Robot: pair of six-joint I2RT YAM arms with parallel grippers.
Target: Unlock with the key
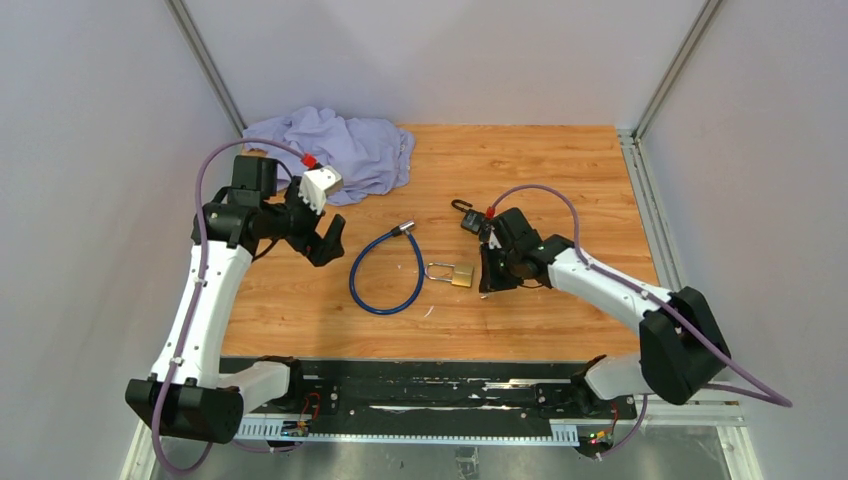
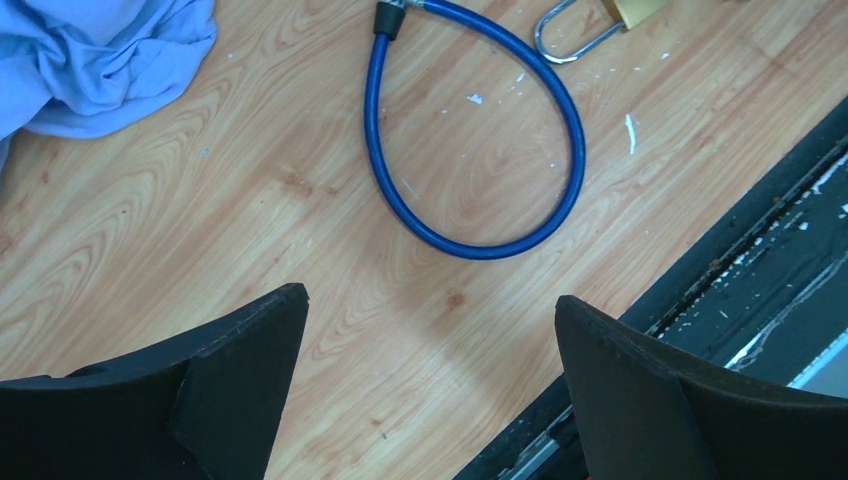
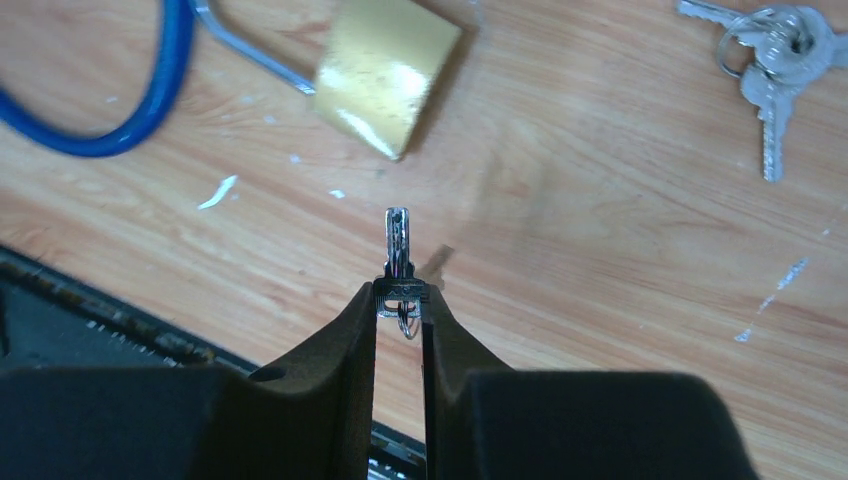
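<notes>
Your right end effector is nearly closed, its 2 black fingers pinching the head of a small silver key. The blade sticks out past the fingertips and points toward the square brass padlock. The key tip has not reached the lock; bare wood shows between them. The padlock lies flat on the wooden desk near its middle, with its steel shackle turned toward the blue loop of cable lock. The shackle sits just beside the cable, and you cannot tell from these views whether the 2 touch. In the right wrist view, a bunch of spare silver keys on a ring lies on the wood, well apart from the padlock on the other side. Your left end effector hangs above the left part of the desk with its fingers spread as wide as they go, holding nothing. Its own camera looks down on the blue cable and the desk's near edge. A crumpled lavender cloth lies in the far left corner.
</notes>
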